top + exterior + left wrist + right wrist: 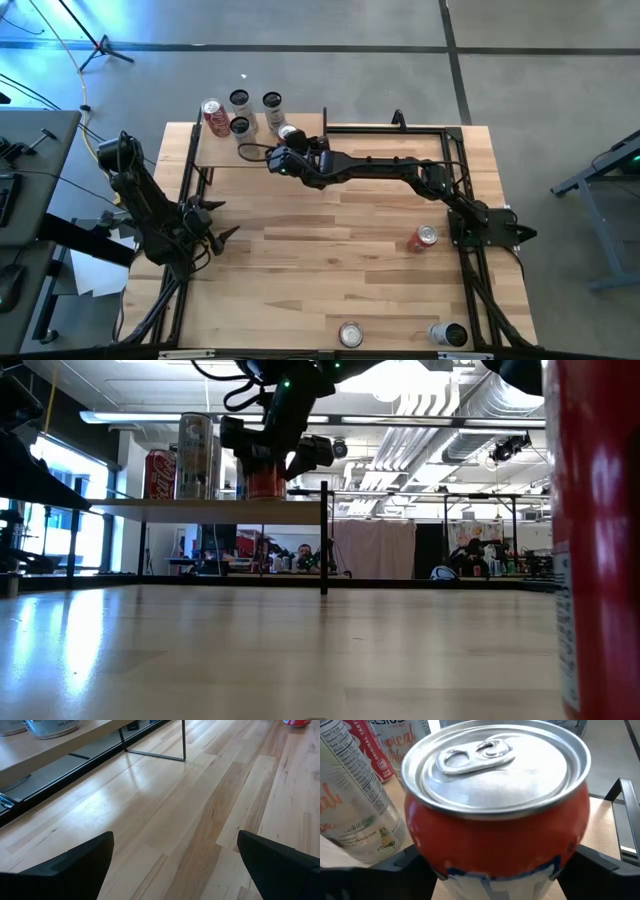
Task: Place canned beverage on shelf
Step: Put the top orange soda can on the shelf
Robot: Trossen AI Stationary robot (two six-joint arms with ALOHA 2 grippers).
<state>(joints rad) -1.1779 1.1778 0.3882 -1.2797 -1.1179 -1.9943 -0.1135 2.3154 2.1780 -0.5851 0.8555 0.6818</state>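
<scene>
High view: right gripper (285,150) is reaching over the shelf (225,152); four cans (240,99) are crowding at 10 o'clock.
Low view: red can (266,480) is standing on the shelf between the fingers.
Right wrist view: fingers (600,865) are flanking the can, grip unclear.
Left wrist view: left gripper (175,865) is waiting, fingers apart.

Your can (495,815) is red-orange with a silver top, tab unopened, standing upright on the shelf (200,510) near its right end. The shelf is a pale wood board on thin black posts.
</scene>
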